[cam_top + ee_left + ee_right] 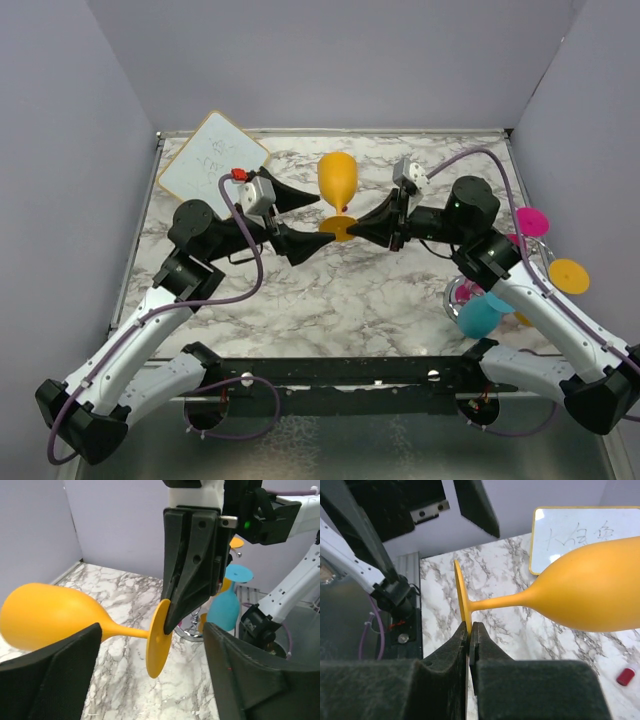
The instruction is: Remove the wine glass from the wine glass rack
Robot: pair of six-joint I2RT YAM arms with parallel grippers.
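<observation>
Orange wine glass [337, 178]: horizontal, off and well left of wine glass rack [191, 632]. Right gripper [470, 632] pinches its foot rim. Left gripper [327, 222] spread wide beside foot. Advised: seat left on stem before right releases.

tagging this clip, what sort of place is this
Probably a robot lab test cell: two arms bolted at a marble-look table, plain lilac walls boxing it in, a whiteboard lying on it.
</observation>
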